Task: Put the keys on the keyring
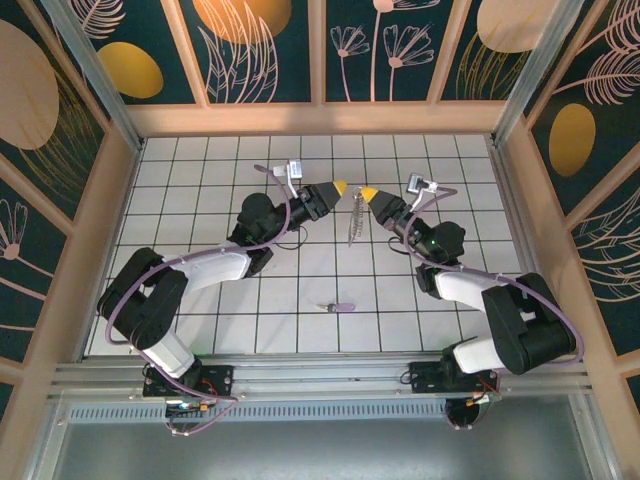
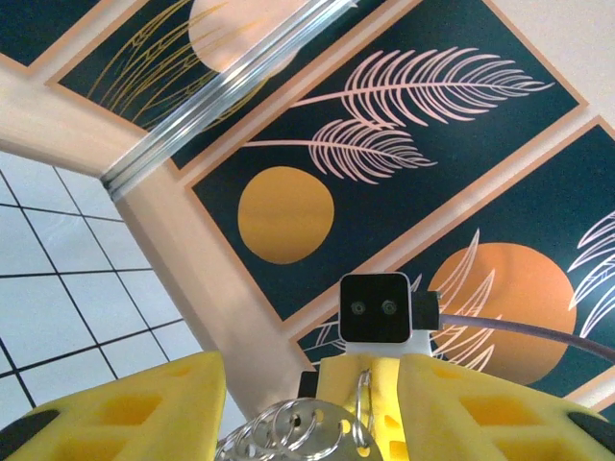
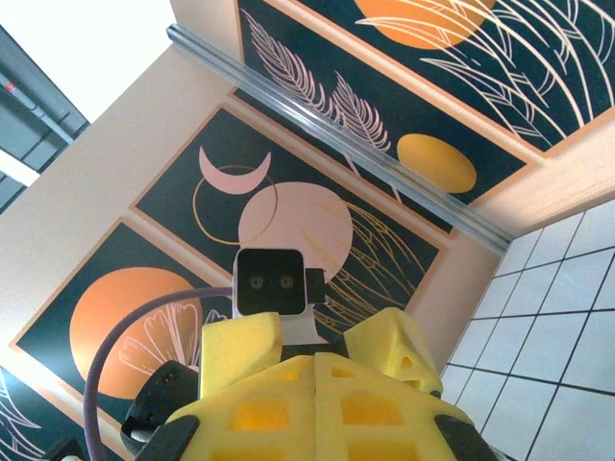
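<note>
Lilac key [image 1: 343, 306] lies on the tiles [image 1: 200, 160], well apart from the keyring [image 1: 352, 218] dangling between the claws; right claw [image 1: 368, 193] pinched shut on it, left claw [image 1: 338, 188] half-spread beside; no key threaded yet, I'd judge.

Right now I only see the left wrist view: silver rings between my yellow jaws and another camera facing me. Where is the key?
Observer: The key lies flat on the white tiled table, toward the near edge, roughly midway between the two arms and touching neither.
Operator: Which way does it point?
Observer: Its lilac head is toward the right arm's side, its dark shank toward the left arm's.
Operator: Is that camera the other arm's?
Observer: Yes. The right gripper meets your left gripper tip to tip above mid-table. Its jaws are shut, apparently pinching the keyring, which trails from there toward the arm bases.
</note>
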{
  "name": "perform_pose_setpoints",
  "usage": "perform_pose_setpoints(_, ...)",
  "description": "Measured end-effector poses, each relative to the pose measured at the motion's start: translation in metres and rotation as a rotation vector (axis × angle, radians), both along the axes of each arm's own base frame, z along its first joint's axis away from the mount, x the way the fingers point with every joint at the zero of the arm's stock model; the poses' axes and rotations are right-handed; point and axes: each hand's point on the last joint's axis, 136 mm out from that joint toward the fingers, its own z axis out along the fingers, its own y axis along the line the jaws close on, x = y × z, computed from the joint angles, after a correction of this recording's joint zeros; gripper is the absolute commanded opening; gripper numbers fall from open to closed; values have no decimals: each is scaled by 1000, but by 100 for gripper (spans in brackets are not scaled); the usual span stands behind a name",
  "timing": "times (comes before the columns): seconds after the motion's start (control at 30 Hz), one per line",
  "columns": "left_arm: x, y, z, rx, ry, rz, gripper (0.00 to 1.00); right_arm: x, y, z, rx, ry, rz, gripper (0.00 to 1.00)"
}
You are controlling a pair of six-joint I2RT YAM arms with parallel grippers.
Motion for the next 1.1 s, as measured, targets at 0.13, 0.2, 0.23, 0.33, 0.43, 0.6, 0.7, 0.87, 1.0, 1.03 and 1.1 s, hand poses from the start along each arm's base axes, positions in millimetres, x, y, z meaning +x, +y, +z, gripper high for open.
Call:
perform_pose_setpoints(0.13,-1,-1,3,-16,-3,-10,44,0,4,0,6,4,0,0)
perform_pose_setpoints(0.2,-2,-1,4,-23,-3,-14,43,0,4,0,6,7,1,0)
perform_pose_setpoints(0.23,-2,-1,4,-25,-3,-16,42,0,5,-1,6,8,1,0)
perform_pose_setpoints(0.33,-3,-2,5,-36,-1,-27,42,1,6,-2,6,11,1,0)
perform_pose_setpoints(0.43,-3,-3,5,-50,0,-37,42,2,7,-1,7,11,3,0)
perform_pose_setpoints(0.6,-5,-8,-1,-53,11,-52,40,6,9,-2,9,18,5,0)
perform_pose_setpoints(0.7,-8,-12,-4,-51,18,-63,39,8,10,-6,5,28,5,0)
perform_pose_setpoints(0.87,-9,-13,-4,-54,23,-70,34,10,11,-10,2,39,8,0)
perform_pose_setpoints(1.0,-9,-13,-3,-59,22,-72,28,10,12,-10,2,39,11,0)
perform_pose_setpoints(1.03,-9,-13,-3,-59,21,-73,27,11,13,-10,3,39,11,0)
perform_pose_setpoints(1.1,-10,-13,-2,-61,19,-75,26,11,13,-9,3,38,11,0)
